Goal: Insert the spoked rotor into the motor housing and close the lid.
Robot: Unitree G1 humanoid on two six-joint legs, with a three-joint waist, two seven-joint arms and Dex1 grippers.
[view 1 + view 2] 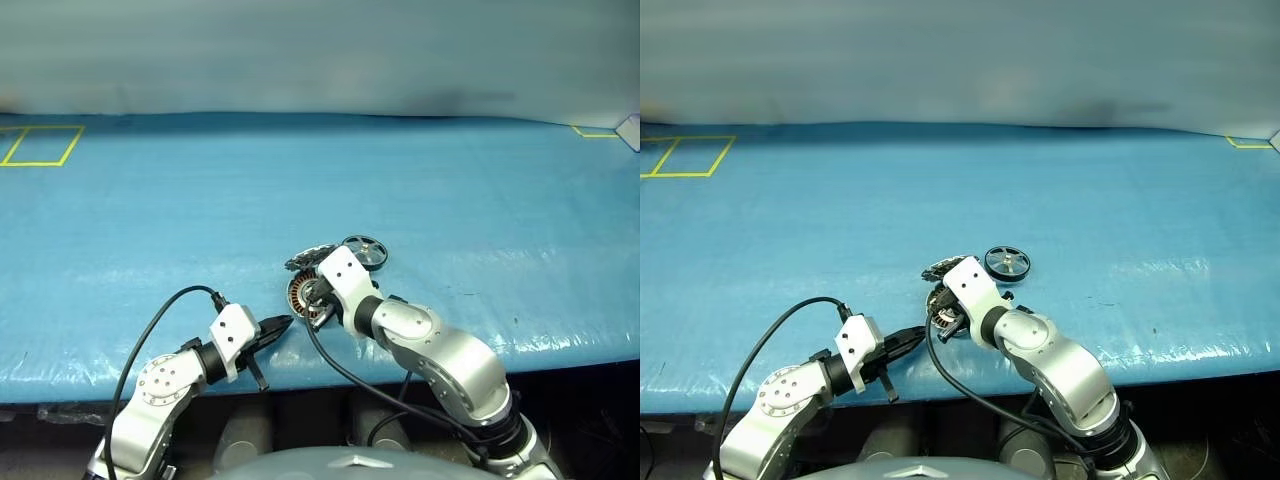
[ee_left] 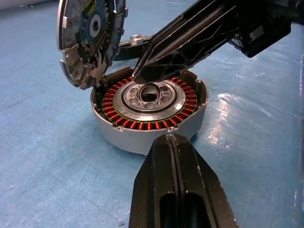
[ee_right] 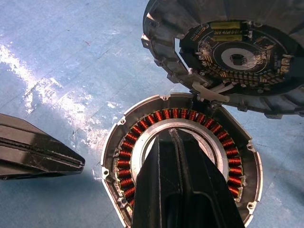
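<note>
The motor housing (image 2: 142, 135), a short grey cup with coppery windings and a silver centre, sits on the blue table near its front edge. Its hinged lid (image 2: 88, 40) stands open on the far side, showing a circuit board inside. The spoked rotor (image 1: 1007, 263) lies flat on the table just behind and right of the housing. My right gripper (image 3: 171, 131) is shut and empty, its tip over the housing's silver centre; I cannot tell whether it touches. My left gripper (image 2: 172, 137) is shut and empty, pointing at the housing's near-left wall, a short gap away.
The blue table cover (image 1: 450, 190) stretches wide behind and to both sides. Yellow tape outlines mark the far left (image 1: 40, 146) and far right (image 1: 598, 131) corners. The table's front edge (image 1: 560, 355) runs just below the housing. A black cable (image 1: 140, 335) loops off my left wrist.
</note>
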